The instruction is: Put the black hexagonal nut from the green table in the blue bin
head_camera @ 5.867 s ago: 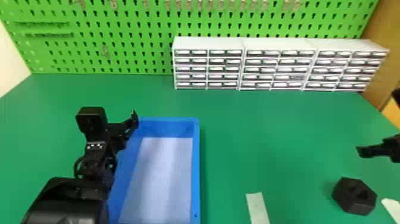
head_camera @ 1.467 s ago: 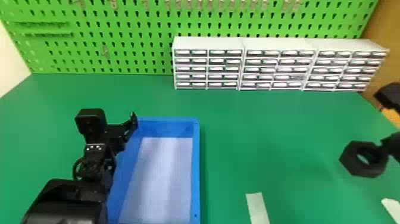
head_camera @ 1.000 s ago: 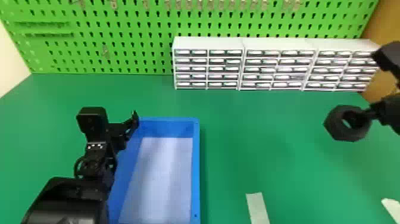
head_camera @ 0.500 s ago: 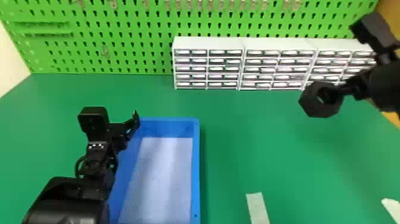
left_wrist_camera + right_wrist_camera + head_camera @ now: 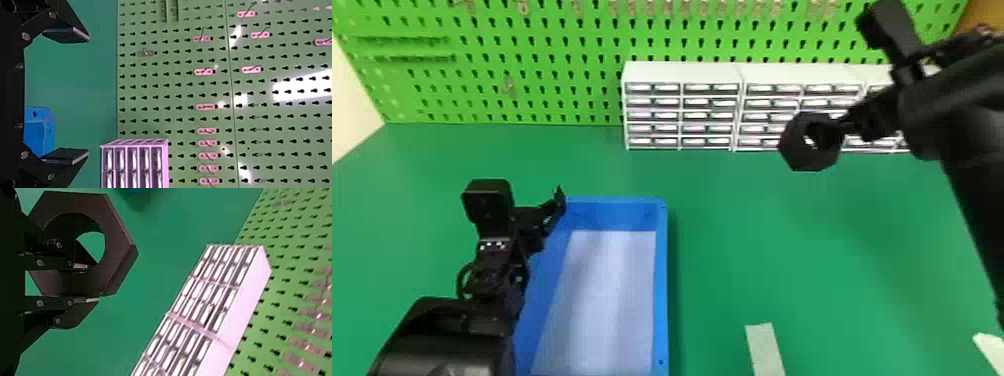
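The black hexagonal nut (image 5: pixel 811 142) is held up in the air on the head view's right side, in front of the drawer cabinets. My right gripper (image 5: pixel 837 131) grips it; in the right wrist view the gripper (image 5: pixel 88 283) has one finger through the hole of the nut (image 5: pixel 113 239) and the other outside its rim. The blue bin (image 5: pixel 661 280) lies on the green table (image 5: pixel 782 240), to the left of the nut, with a pale bare floor. My left gripper (image 5: pixel 559 202) is over the bin's far left corner; in the left wrist view the gripper (image 5: pixel 84 96) has its fingers wide apart.
White drawer cabinets (image 5: pixel 682 72) line the back of the table below a green pegboard (image 5: pixel 532 65). A pale strip (image 5: pixel 765 350) lies on the table right of the bin, and another white piece (image 5: pixel 989 350) sits near the right front.
The nut was on the table at the right earlier; my right gripper has taken hold of it, lifted it and carried it leftward and farther back. The left arm has stayed in place.
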